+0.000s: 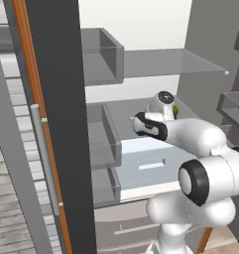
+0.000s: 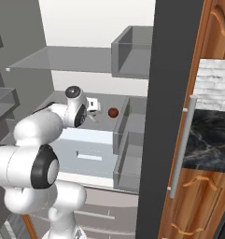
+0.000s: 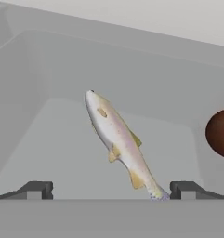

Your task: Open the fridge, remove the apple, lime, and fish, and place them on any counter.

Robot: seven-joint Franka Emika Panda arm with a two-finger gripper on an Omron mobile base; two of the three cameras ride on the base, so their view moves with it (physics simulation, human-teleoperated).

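The fridge (image 1: pixel 155 62) stands open, with its white inside and grey shelves showing. My gripper (image 3: pixel 111 189) is open and reaches in over the middle shelf. The slender silvery fish (image 3: pixel 118 139) lies on that shelf just ahead of the fingertips (image 3: pixel 36 189), its tail close to the right one and untouched. The dark red apple (image 3: pixel 220 133) sits to the fish's right, also seen past the gripper (image 2: pixel 94 112) as the apple (image 2: pixel 113 112). A sliver of the yellow-green lime (image 1: pixel 175 110) peeks out behind my wrist. The black marble counter (image 2: pixel 209 140) lies right of the fridge.
The open grey fridge door (image 1: pixel 56 124) with its bar handle (image 1: pixel 44 158) stands on the left, the other door (image 2: pixel 167 93) on the right. Grey door bins (image 2: pixel 128 149) flank the shelves. A glass shelf (image 2: pixel 62 58) hangs above my arm.
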